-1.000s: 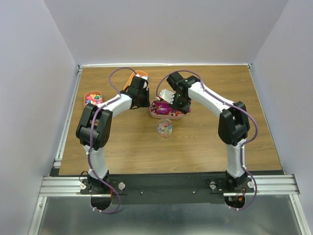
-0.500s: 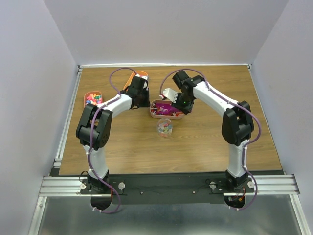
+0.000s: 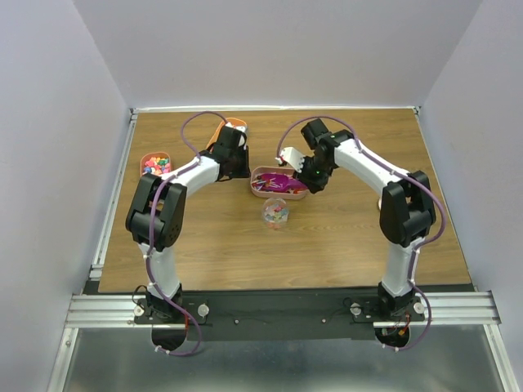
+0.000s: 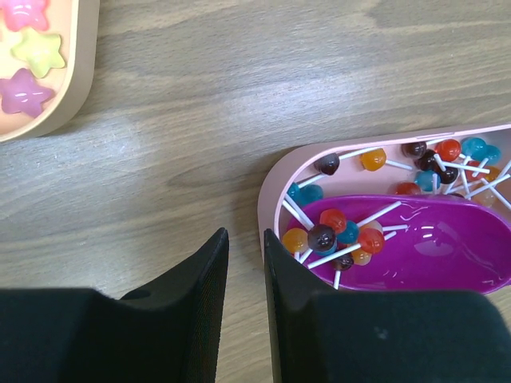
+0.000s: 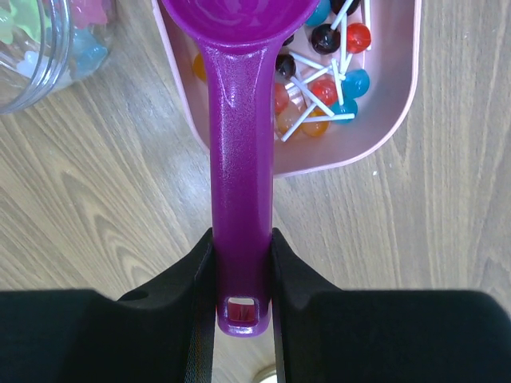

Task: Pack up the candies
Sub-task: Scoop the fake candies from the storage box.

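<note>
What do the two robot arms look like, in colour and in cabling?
The left arm and the right arm have white links with bulky black joints. A purple cable loops along each. The end effector fingers are flat, black and matte.

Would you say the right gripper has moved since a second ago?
Yes: the right gripper has shifted rightward, away from the clear round jar.

Top edge cuts scoop (image 5: 237,159) bowl; jar (image 5: 32,48) cropped left; candies (image 3: 155,164) mere specks from overhead
</note>
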